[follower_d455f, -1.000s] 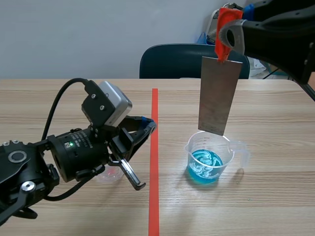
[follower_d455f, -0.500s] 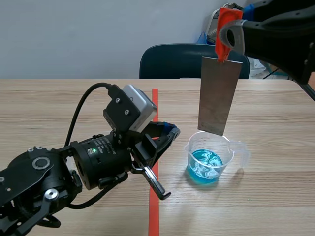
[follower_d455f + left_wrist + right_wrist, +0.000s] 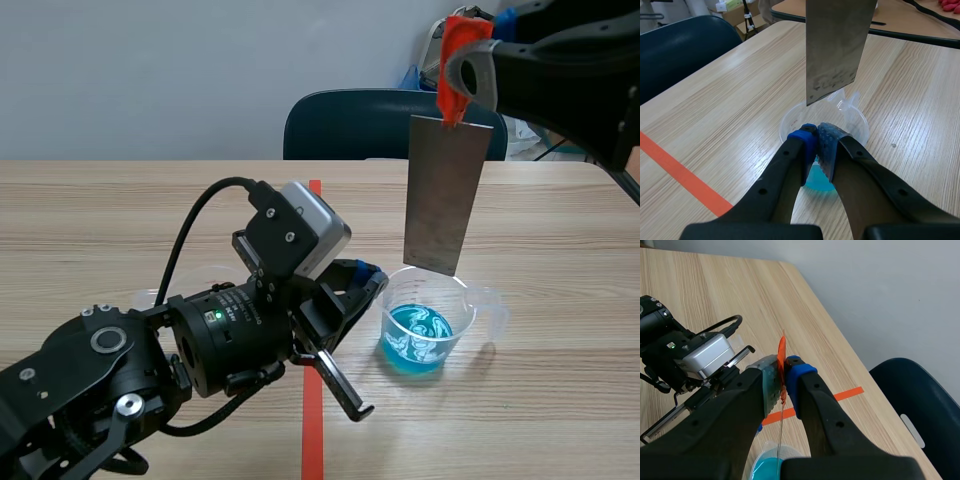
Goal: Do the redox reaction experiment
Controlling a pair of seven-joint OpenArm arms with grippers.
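Nearing beaker: left pincer, fingers together, empty | right pincer unmoved, clamping metal plate above it.

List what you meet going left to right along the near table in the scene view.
The left arm → its shut fingers → beaker of blue liquid. The metal plate hangs above the beaker, overlapping it, so it is left out.

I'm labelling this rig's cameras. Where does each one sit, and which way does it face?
Scene view: between the arms, facing across the table; left gripper low, right gripper high with metal plate over beaker.
Left wrist view: on left arm, facing the beaker past its shut fingers.
Right wrist view: on right arm, looking down past its fingers.
All three share the beaker.
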